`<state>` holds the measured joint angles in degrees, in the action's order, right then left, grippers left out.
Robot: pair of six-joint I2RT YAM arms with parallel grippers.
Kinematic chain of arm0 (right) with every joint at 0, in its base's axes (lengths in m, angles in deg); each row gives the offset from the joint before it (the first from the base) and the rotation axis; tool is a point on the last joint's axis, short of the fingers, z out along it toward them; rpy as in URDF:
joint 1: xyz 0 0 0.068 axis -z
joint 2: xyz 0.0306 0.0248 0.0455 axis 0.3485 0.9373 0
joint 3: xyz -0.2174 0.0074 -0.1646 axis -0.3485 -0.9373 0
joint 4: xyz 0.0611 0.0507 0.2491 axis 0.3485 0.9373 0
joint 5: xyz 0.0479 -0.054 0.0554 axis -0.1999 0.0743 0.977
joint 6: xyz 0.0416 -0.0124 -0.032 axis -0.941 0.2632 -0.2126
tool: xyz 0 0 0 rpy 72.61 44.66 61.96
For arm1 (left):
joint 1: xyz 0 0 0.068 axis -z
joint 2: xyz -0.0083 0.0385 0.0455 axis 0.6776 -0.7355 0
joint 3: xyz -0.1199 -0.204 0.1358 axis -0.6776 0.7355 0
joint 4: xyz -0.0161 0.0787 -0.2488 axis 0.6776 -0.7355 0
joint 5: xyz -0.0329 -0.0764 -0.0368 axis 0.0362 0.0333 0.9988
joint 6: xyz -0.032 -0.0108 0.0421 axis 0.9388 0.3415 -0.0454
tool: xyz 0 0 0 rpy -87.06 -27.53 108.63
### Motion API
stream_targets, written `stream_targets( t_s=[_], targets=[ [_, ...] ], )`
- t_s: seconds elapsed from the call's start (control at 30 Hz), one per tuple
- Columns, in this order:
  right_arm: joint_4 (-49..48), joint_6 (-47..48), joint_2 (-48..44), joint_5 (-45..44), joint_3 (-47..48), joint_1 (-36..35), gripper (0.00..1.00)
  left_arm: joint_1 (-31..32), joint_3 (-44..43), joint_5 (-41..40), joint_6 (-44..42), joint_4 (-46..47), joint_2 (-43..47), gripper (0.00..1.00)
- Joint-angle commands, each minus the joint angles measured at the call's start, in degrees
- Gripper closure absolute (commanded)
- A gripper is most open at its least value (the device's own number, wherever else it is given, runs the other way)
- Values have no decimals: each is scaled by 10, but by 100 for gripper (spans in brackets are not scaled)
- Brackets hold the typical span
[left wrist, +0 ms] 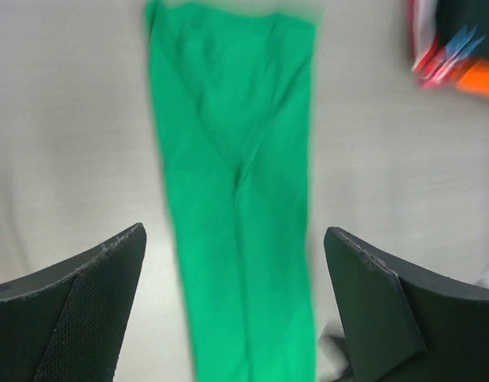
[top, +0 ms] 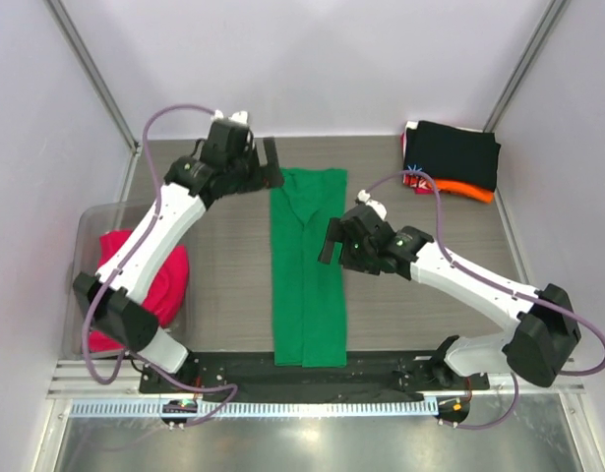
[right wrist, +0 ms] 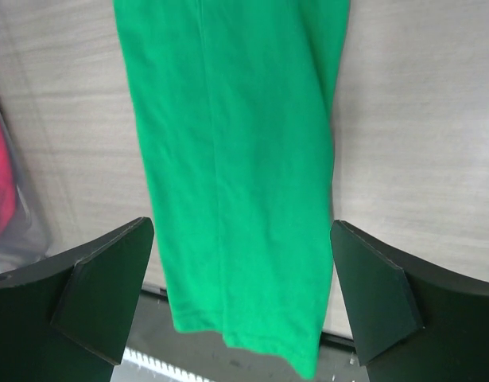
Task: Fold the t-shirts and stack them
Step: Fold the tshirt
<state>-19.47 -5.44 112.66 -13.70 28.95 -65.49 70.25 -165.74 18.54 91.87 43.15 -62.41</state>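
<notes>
left gripper (top: 271, 167) and right gripper (top: 330, 242): jaws wide, both empty, flanking the green t-shirt (top: 307, 285) (a long folded strip running from 12 to 6 o'clock at centre). the folded stack (top: 457, 157) lies at 2 o'clock. risk: pinching only one layer would pull the strip open during the next fold.

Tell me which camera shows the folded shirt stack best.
The top external view: the whole folded stack sits in the far right corner, black over orange. The left wrist view catches only a blurred corner of the stack; the right wrist view misses it.
</notes>
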Motion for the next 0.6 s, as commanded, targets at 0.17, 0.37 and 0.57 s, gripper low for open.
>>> stream_targets(
  t_s=[0.17, 0.37, 0.57],
  targets=[
    [-40, 55, 52, 35, 45, 36, 0, 51, 343, 20, 117, -12, 241, 9],
    [-40, -4, -37, 42, -90, 6, 4, 140, 556, 38, 231, 8, 365, 16],
    [-56, -128, -146, 42, -250, -114, 19, 228, 643, 38, 304, 45, 439, 25]
  ],
)
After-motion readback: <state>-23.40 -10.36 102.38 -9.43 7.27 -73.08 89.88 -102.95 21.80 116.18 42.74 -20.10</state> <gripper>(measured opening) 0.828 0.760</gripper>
